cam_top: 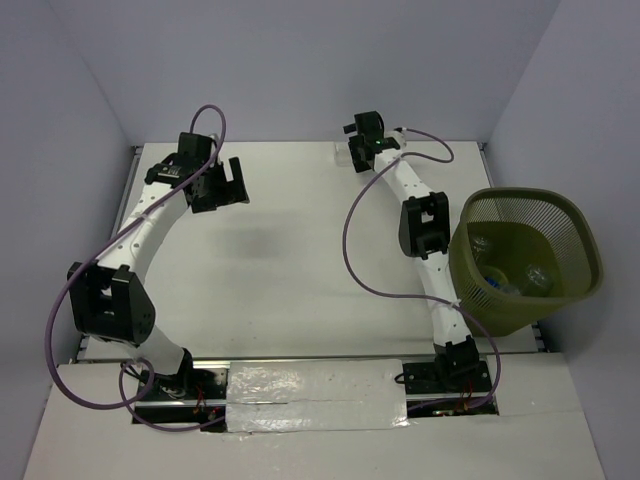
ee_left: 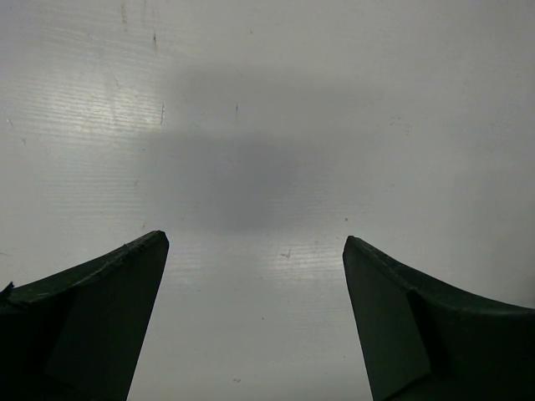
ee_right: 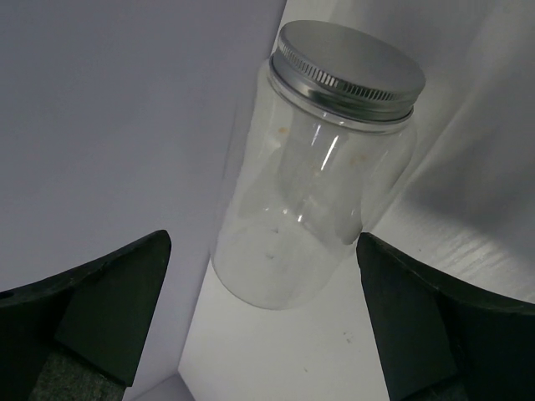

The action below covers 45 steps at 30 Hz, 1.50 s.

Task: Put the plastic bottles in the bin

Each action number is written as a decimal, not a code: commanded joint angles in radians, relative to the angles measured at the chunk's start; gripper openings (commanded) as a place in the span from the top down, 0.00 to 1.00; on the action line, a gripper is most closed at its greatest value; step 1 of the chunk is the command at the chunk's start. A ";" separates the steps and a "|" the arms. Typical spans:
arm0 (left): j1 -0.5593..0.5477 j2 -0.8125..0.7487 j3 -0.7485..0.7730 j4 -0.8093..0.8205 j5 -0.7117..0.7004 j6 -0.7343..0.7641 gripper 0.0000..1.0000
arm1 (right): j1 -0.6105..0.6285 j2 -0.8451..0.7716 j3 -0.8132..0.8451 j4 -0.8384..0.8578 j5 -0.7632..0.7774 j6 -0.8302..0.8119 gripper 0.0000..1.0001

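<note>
The olive-green mesh bin [cam_top: 590, 262] stands at the right edge of the table. Clear plastic bottles lie inside it, one with a blue label [cam_top: 496, 282] and an unlabelled one [cam_top: 537, 276] beside it. My right gripper [cam_top: 357, 143] is open at the far back wall. In the right wrist view the right gripper [ee_right: 263, 238] has a clear jar with a silver screw lid [ee_right: 322, 167] lying just ahead of its fingertips, untouched. My left gripper [cam_top: 238, 182] is open and empty over the back left; in its wrist view the left gripper [ee_left: 255, 242] has only bare table under it.
The white back wall [ee_right: 125, 109] is right behind the jar. Purple cables [cam_top: 350, 225] loop off both arms. The right arm's links stand close to the bin's left side.
</note>
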<state>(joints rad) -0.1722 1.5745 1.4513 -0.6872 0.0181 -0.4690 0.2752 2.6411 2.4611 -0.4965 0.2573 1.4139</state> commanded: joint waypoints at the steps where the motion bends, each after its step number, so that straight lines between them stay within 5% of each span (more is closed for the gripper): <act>1: 0.007 0.013 0.020 0.017 -0.014 0.027 0.01 | -0.007 0.039 0.055 0.059 0.019 0.037 0.00; 15: 0.007 0.058 0.050 -0.011 -0.056 0.041 0.01 | -0.018 0.138 0.108 0.144 0.048 0.080 0.01; 42: 0.007 0.067 0.063 -0.009 -0.043 0.035 0.01 | -0.022 0.086 0.073 -0.069 0.005 0.057 0.00; 45: 0.007 0.064 0.058 -0.011 -0.049 0.038 0.01 | -0.019 0.071 0.027 -0.051 0.000 0.056 0.10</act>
<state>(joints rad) -0.1715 1.6413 1.4811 -0.7036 -0.0231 -0.4469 0.2607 2.7495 2.5256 -0.4423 0.2581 1.4834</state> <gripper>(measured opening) 0.994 0.916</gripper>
